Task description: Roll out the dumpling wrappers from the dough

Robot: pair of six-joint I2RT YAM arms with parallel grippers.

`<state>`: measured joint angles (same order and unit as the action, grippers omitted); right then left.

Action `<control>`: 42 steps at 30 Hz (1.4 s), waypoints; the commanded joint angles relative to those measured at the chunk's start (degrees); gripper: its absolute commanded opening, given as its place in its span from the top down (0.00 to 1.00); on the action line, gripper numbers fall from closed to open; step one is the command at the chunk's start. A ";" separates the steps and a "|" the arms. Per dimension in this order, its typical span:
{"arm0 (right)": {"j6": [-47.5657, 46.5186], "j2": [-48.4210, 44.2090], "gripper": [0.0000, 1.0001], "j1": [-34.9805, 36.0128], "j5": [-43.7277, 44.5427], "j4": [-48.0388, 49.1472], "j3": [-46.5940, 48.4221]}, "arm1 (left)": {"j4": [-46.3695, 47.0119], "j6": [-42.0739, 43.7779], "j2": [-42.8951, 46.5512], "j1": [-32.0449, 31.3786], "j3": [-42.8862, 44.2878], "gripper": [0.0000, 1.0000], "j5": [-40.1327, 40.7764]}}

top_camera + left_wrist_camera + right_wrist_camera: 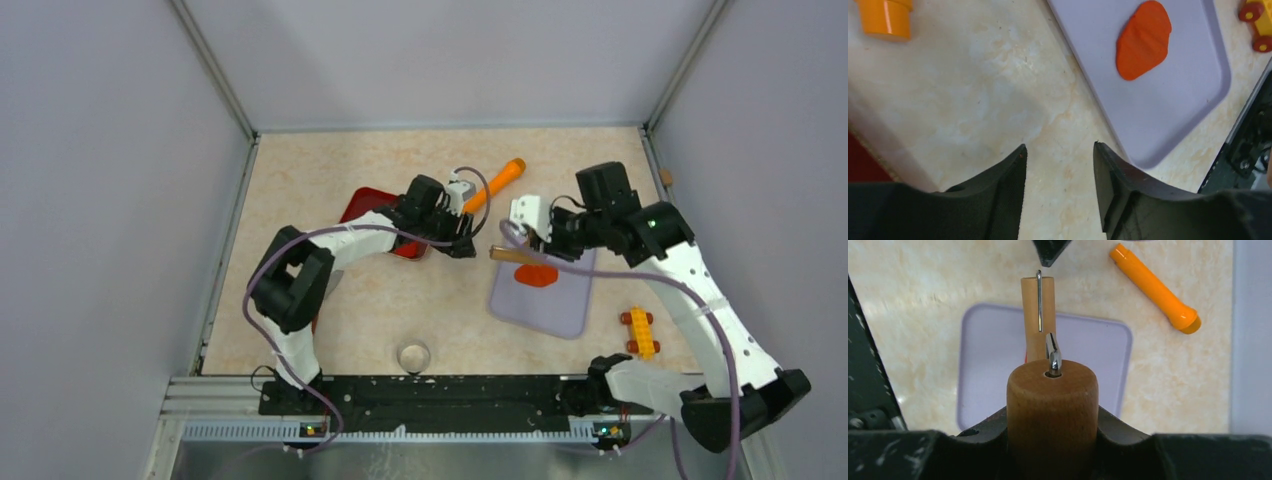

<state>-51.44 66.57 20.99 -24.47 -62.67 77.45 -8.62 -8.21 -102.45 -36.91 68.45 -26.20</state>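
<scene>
Landmark is the lilac tray point(560, 315), lying slightly askew on the marbled counter point(300, 180), right of centre. Well left of the tray sits a red dish point(368, 205), partly hidden under the left arm. Left of the tray and closer to the arm bases, a small round cup point(413, 355) stands alone. The left gripper point(1059, 146) hangs just off the tray's far-left corner. Its jaws are spread with nothing between them and only bare counter beneath. Beyond that same corner an orange stick point(497, 183) lies slantwise, apart from the tray. Over the tray's far-left edge is the wooden roller point(1030, 315), a pale barrel on a wire yoke. Its stubby wooden handle is pinched firmly in the right gripper point(1053, 420), with a finger pressed against either side. The barrel points out past the tray's left edge toward the left gripper. The dumpling wrapper point(1144, 40) lies on the tray, in its far half and toward the left side. It is an orange-red piece, flattened, more oval than round, with a faint crease along it. The roller sits just beside or over its far edge, held up clear of the wrapper. Right of the tray, off its near-right corner, is a yellow toy point(640, 332) with red wheels, clear of the tray's rim.
</scene>
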 commanded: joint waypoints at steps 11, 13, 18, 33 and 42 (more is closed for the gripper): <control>-19.89 -10.84 1.00 4.85 18.91 -1.59 -9.06 | 5.77 -16.78 -17.62 -6.86 15.07 0.58 8.99; -18.32 -11.56 1.00 4.86 19.34 -1.61 -9.89 | 4.44 -17.80 -19.50 -7.72 16.81 0.58 11.90; -13.69 -11.81 1.00 4.86 18.94 -1.48 -9.99 | 2.70 -19.53 -23.52 -8.69 19.63 0.64 16.83; -14.04 -5.29 1.00 17.47 20.08 12.34 -16.85 | -2.04 -19.77 -11.19 -1.93 5.16 1.00 20.61; -13.70 3.08 1.00 23.64 22.10 24.14 -16.04 | 1.59 -16.84 -3.79 1.78 -3.12 0.52 17.57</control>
<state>-64.88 67.77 42.02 -4.10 -48.42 59.99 -7.81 -27.29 -109.12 -35.05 66.98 -7.68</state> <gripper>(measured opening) 0.326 0.302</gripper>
